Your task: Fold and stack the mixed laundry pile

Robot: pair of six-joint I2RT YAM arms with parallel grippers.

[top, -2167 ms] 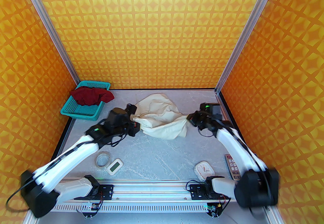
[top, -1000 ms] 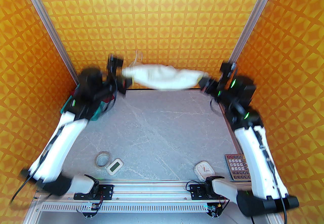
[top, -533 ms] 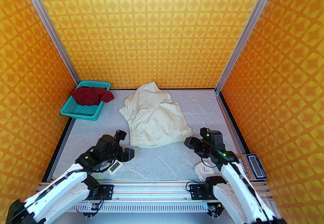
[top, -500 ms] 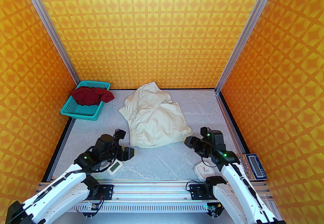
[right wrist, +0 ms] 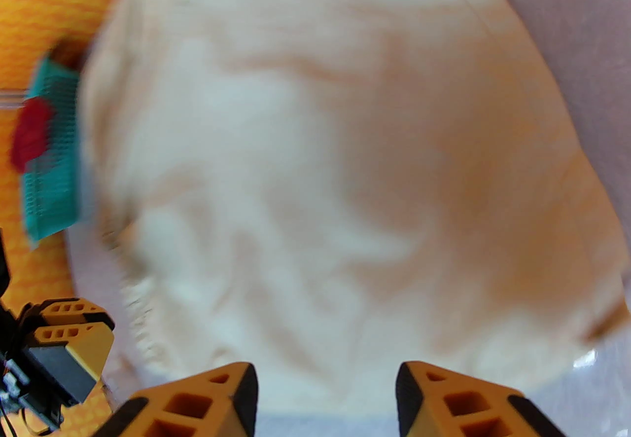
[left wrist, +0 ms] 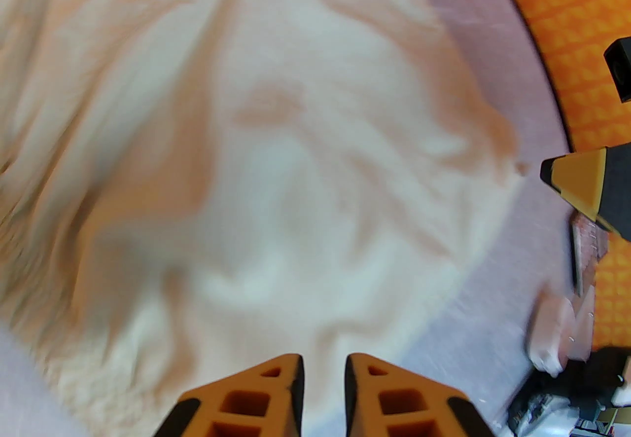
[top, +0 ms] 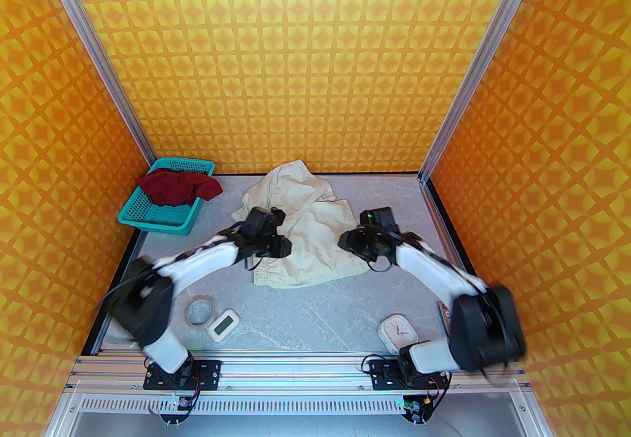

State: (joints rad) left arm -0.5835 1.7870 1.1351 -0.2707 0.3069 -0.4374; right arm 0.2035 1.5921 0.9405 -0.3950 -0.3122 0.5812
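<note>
The cream piece (top: 315, 237) lies spread on the grey table (top: 315, 307), its gathered band along the near left edge. It looks blurred in the left wrist view (left wrist: 276, 154) and the right wrist view (right wrist: 335, 154). My left gripper (top: 280, 246) hovers over the garment's left part; its jaws (left wrist: 323, 376) are nearly together with nothing between them. My right gripper (top: 351, 242) is over the garment's right edge, open (right wrist: 325, 395) and holding nothing. The dark red T-shirt (top: 177, 186) sits bunched in the teal basket (top: 157, 223).
A tape roll (top: 199, 311), a small white digital device (top: 223, 324) and a white clock (top: 398, 332) lie near the front edge. A calculator (top: 445, 314) is partly hidden by the right arm. Orange patterned walls enclose the table on three sides.
Both grippers lifted the cream piece, laid it flat, let go and drew back toward me. Since then both arms have reached forward again over the garment's left and right sides.
</note>
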